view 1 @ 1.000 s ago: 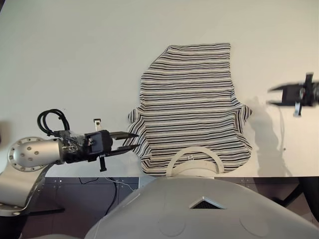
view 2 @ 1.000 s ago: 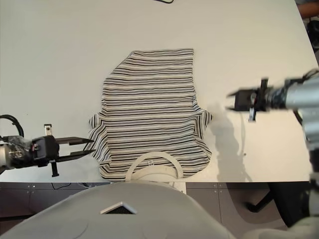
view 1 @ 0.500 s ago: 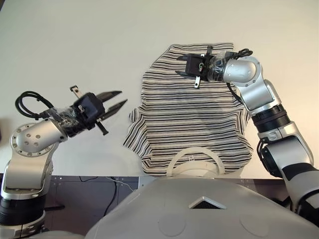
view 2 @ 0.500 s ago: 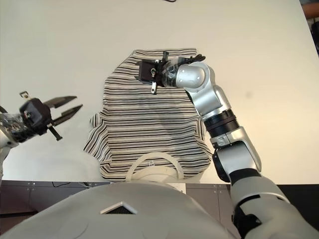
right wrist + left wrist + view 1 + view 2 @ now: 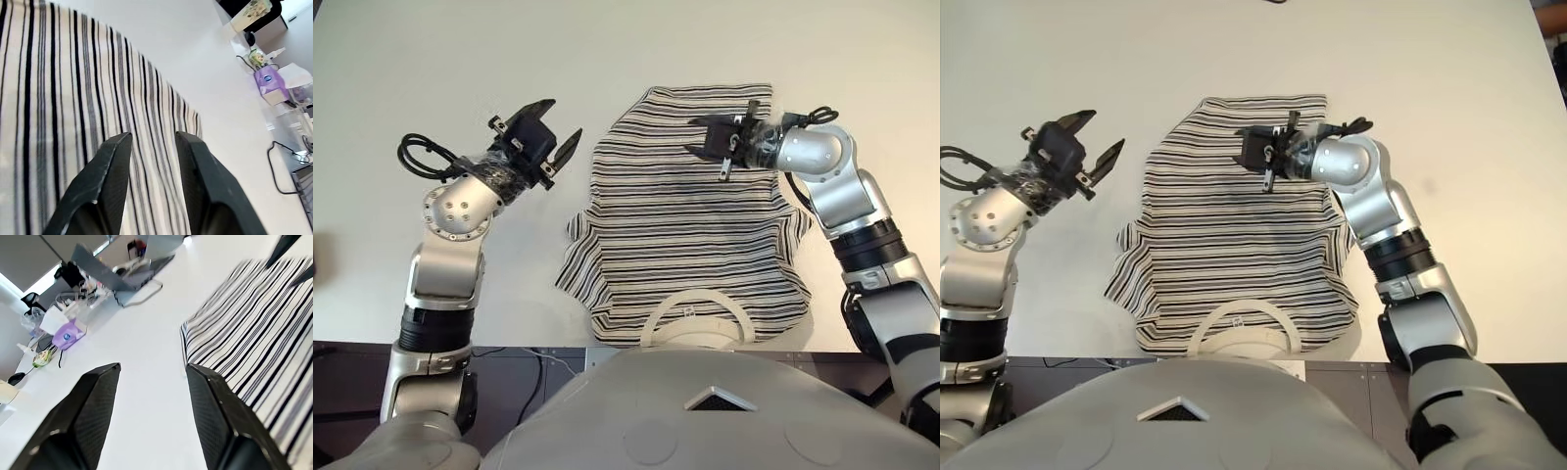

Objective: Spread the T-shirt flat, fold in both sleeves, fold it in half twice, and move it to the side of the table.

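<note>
The white table (image 5: 431,59) bears the black-and-white striped T-shirt (image 5: 685,245) mid-surface, collar at 6 o'clock. At its 10 o'clock hovers the left gripper (image 5: 563,118), jaws wide, empty. Over its 1 o'clock hangs the right gripper (image 5: 690,135), jaws parted, empty. The wrist views add a far grey laptop (image 5: 122,274) and purple tub (image 5: 66,335).

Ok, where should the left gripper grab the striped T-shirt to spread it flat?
Probably the slanted far-left edge of the striped T-shirt, approached from the robot's left over the white table: that corner looks tucked in, and the open left gripper hangs beside it.
</note>
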`<state>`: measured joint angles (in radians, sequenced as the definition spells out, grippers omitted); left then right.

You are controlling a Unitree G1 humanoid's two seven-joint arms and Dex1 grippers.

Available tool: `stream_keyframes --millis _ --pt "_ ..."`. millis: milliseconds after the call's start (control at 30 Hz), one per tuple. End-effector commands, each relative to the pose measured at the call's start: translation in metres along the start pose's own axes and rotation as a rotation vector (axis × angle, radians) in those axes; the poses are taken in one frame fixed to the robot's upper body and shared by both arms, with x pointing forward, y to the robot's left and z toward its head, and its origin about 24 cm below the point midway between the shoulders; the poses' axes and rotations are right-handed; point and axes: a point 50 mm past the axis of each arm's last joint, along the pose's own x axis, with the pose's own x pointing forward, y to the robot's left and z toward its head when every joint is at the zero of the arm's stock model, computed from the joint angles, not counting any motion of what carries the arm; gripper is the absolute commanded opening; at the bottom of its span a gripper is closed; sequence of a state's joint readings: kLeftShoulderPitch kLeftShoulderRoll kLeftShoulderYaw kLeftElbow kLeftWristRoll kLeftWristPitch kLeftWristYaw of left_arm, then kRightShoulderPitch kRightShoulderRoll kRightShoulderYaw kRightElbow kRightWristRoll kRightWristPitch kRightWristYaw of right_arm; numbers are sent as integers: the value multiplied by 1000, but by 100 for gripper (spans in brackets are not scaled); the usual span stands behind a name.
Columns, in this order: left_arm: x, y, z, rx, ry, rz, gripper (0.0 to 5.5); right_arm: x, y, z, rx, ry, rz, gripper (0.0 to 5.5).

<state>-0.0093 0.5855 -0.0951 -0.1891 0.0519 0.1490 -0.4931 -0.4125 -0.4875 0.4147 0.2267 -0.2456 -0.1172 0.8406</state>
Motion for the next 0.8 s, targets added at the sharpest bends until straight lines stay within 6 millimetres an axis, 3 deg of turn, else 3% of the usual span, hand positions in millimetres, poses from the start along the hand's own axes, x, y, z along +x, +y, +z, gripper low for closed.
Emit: stream_keyframes --millis 33,167,433,800 --pt "21 -6 -8 7 9 -11 249 -16 26 -29 -32 122 158 161" --pt "51 0 -22 -28 52 1 249 -27 32 -52 -38 213 207 161" --pt "99 14 -17 -60 46 -79 249 -14 29 -43 -78 159 196 161" --pt "111 5 -31 -30 116 -224 249 -5 34 -33 -104 122 197 161"
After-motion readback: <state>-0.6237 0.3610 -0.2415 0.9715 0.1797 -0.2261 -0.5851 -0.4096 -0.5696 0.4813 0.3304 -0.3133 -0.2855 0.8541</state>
